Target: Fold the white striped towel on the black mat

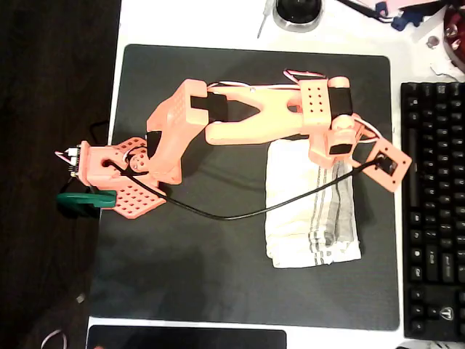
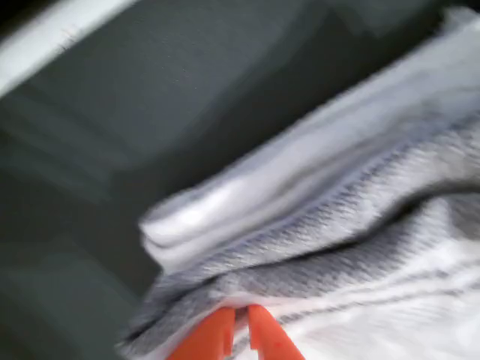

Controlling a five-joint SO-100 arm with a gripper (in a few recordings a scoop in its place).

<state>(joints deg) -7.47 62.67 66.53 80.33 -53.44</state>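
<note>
A white desk (image 1: 218, 25) fills the overhead view, with the black mat (image 1: 218, 291) spread across most of it and a black keyboard (image 1: 434, 211) at the right edge. The white striped towel (image 1: 309, 218) lies on the right half of the mat, folded into a narrow upright rectangle with its grey stripes running down the right side. The orange arm (image 1: 247, 120) stretches from its base at the left edge across to the towel's upper end, a black cable (image 1: 240, 212) drooping over the cloth. In the wrist view the gripper (image 2: 238, 334) shows at the bottom centre; its two orange fingertips (image 2: 210, 337) sit almost together against the bunched layers of the towel (image 2: 337, 247), though the blur leaves it unclear whether cloth is pinched between them.
</note>
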